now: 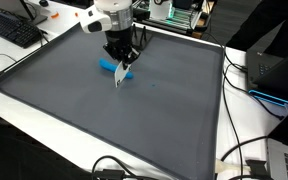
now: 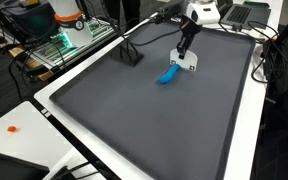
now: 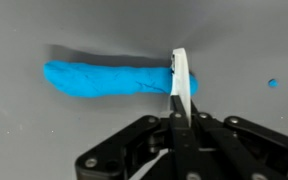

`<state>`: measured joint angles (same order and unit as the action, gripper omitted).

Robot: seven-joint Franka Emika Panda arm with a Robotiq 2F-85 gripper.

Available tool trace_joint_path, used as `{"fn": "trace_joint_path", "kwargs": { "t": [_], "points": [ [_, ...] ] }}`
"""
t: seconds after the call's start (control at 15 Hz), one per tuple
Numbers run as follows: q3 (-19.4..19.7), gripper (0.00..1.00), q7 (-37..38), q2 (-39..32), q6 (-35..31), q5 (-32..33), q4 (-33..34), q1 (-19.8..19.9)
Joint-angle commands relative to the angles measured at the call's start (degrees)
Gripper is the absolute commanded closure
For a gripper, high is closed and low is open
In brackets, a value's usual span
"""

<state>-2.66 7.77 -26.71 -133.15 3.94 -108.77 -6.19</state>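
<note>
1. The gripper points down over a gray mat, near the mat's far edge in an exterior view.
2. Its jaws are closed on a thin white piece, which is clamped between the 2 black fingers and sticks out past their tips.
3. The wrist view shows the thin white piece edge-on, as a narrow upright sliver.
4. A blue roll lies flat on the mat, long and slightly lumpy.
5. In the wrist view the white piece crosses the right end of the blue roll; I cannot tell whether the 2 touch.
6. In both exterior views the blue roll sits just beside the gripper, with the white piece hanging below the fingers.
7. In an exterior view the white piece slants down past the roll toward the mat.
8. A small blue crumb lies on the mat, well apart from the roll's right end.
9. The mat covers most of a white table.
10. A black keyboard rests on the table outside the mat.
11. Black cables trail along the table beside the mat's edge.
</note>
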Motion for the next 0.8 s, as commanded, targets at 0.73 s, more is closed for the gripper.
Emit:
{"fn": "trace_joint_path", "kwargs": {
  "t": [0.73],
  "points": [
    [0.16, 0.99, -0.65, -0.97, 6.13, -0.17, -1.72, -0.37]
  ]
}}
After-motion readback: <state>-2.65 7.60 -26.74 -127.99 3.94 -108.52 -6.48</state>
